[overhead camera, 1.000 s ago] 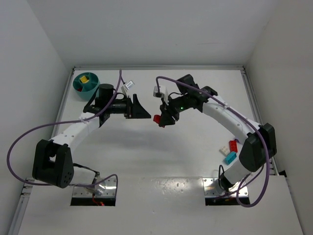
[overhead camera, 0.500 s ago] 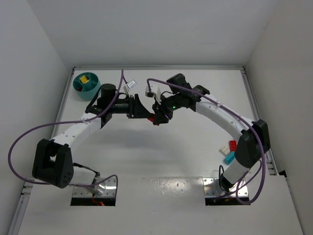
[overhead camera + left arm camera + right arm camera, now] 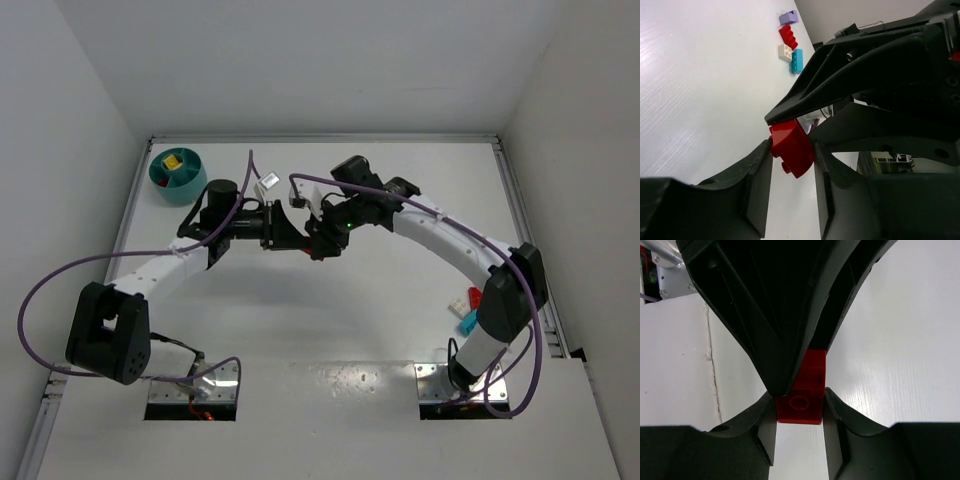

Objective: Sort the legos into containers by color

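Handing over mid-air: your right gripper (image 3: pixel 800 407) pinches the red lego (image 3: pixel 805 385); left gripper (image 3: pixel 790 155) jaws flank it, can't tell if clamped. Next: confirm left grip, release right, carry to teal bowl (image 3: pixel 178 184).

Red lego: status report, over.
Right gripper shut on red lego. Left gripper shut on it too, mid-handover. Teal bowl far left corner; nothing in between.
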`<state>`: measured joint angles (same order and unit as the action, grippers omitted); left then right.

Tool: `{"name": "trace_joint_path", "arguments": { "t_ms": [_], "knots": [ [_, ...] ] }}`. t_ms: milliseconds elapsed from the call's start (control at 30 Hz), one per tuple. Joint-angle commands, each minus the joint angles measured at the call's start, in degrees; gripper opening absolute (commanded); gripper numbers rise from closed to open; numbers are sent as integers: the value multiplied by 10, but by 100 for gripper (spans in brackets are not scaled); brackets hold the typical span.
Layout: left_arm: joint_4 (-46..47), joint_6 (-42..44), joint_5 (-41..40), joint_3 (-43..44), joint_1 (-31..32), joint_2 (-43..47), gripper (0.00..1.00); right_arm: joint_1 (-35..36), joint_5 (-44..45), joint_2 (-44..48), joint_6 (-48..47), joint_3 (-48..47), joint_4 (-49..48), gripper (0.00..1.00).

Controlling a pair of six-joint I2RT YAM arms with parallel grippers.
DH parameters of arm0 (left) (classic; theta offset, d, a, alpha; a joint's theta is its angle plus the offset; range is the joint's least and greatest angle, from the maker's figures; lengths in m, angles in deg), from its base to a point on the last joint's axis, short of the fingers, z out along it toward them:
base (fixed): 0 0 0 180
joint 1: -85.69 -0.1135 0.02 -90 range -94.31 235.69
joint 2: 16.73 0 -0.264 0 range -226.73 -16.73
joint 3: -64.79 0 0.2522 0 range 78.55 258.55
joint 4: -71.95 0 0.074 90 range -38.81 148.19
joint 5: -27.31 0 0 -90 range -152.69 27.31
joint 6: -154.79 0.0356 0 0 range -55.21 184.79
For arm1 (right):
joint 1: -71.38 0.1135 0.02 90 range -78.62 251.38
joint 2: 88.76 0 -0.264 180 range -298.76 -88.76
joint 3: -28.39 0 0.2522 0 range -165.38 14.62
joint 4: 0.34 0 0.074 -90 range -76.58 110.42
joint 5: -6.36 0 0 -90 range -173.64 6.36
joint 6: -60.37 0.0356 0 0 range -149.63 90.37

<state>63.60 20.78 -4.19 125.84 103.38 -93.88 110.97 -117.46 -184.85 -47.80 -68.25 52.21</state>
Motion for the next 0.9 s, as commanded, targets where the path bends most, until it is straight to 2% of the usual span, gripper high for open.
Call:
{"name": "trace_joint_path", "arguments": {
  "t_ms": [0,67,100,133,200,233,300,400,433,533,600,633,700,733,767,867],
  "knots": [
    [50,-22,7,-11,4,11,32,20,-7,6,-19,-28,-11,8],
    [50,-22,13,-11,4,11,24,20,-2,6,-19,-28,-11,8],
    [50,-22,13,-11,4,11,15,20,-2,6,-19,-28,-11,8],
    [50,-22,13,-11,4,16,10,20,5,6,-19,-28,-11,8],
    [50,-9,13,-11,-12,25,0,25,11,6,-19,-28,-11,14],
    [39,-9,7,-11,-18,25,0,25,18,6,-19,-28,-11,18],
    [39,-4,2,-18,-42,45,0,25,24,11,-19,-28,-11,37],
    [8,11,-10,-25,-71,64,0,13,29,18,-19,-28,-6,54],
    [-3,26,-10,-25,-97,69,0,6,37,24,-13,-28,-6,57],
    [-52,66,-15,-16,-141,78,0,0,70,43,-8,-22,6,60],
    [-93,101,2,19,-192,63,0,-17,75,54,-3,-13,6,62],
    [-153,151,9,38,-228,53,0,-31,84,65,-3,3,6,62],
    [-210,200,32,104,-270,13,0,-45,102,77,11,30,-1,63],
    [-273,251,37,131,-320,-4,0,-51,107,82,11,40,-11,63],
    [-298,272,42,159,-345,-21,0,-64,107,87,11,50,-17,63],
    [-358,314,-7,273,-431,-91,0,-83,126,104,23,83,-34,65]
  ]
}}
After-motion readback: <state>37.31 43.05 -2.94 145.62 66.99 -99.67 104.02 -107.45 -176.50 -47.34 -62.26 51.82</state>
